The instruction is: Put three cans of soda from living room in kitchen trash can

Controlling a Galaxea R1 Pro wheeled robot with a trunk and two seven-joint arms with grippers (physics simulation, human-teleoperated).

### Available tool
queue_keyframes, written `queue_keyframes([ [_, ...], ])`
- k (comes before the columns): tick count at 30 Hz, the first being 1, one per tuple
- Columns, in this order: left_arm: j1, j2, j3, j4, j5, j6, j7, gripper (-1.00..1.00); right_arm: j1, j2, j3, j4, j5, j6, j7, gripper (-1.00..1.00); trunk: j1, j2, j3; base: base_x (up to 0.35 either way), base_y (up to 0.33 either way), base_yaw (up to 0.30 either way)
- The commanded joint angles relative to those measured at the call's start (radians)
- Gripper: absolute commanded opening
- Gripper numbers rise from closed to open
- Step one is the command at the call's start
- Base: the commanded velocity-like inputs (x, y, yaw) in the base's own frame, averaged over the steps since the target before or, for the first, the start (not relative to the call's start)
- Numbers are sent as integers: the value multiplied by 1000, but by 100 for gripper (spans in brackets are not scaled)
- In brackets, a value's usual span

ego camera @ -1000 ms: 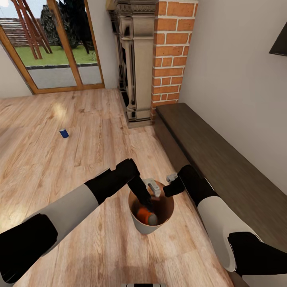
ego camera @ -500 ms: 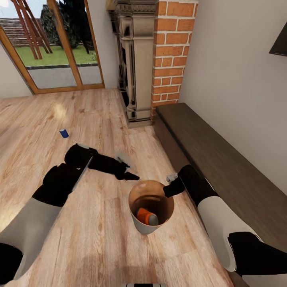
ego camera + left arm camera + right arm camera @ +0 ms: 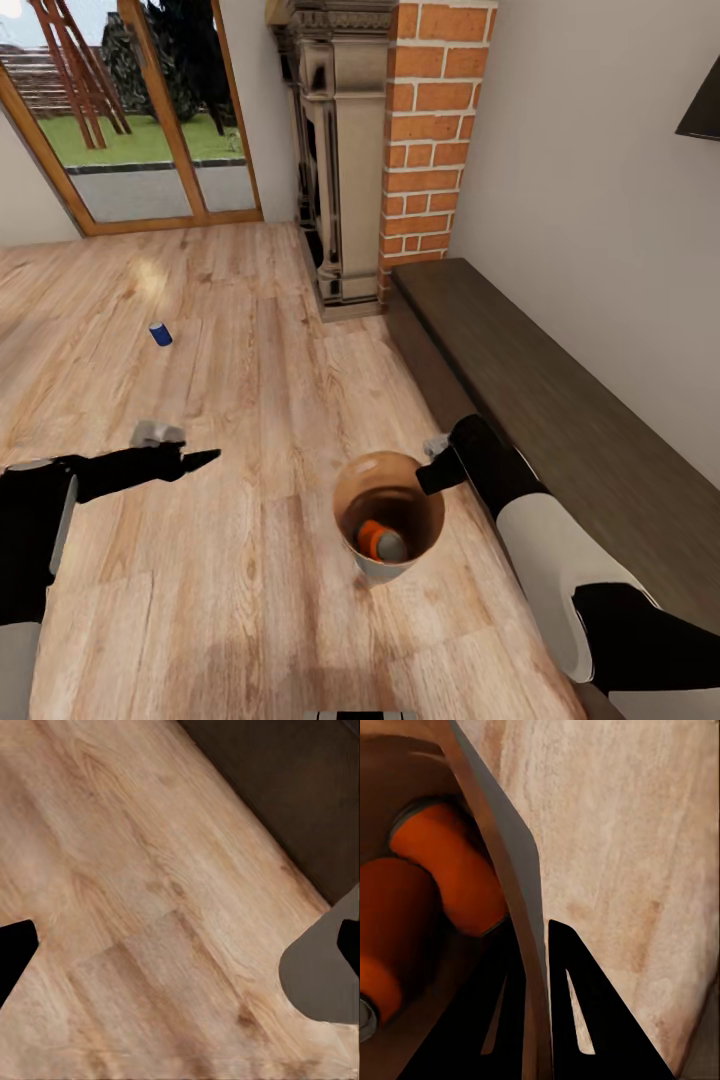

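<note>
Living-room wood floor (image 3: 250, 330), dark low bench (image 3: 560, 400) along the right wall beside the brick chimney (image 3: 425, 140). Trash can (image 3: 388, 560) stands upright on the floor just beside the bench. Right gripper (image 3: 534, 967) clamped on its rim (image 3: 510, 862), one finger inside, one outside. Two orange soda cans (image 3: 450, 870) lie inside, touching. Left gripper (image 3: 185, 460) over bare floor, well apart from the bin; fingers spread, holding nothing. Blue soda can (image 3: 160, 334) upright on the floor, far off toward the glass doors (image 3: 130, 120).
</note>
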Motion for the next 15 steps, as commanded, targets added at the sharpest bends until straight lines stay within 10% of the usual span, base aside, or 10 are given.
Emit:
queue_keyframes([
  [1,64,-2,8,27,5,-58,56,100,2,0,-2,-1,-1,4,-53,-100,0,0,0,0,63,0],
  [15,193,-18,29,476,54,-647,272,100,26,-3,-63,-7,-4,4,-176,-100,0,0,0,-63,194,0],
])
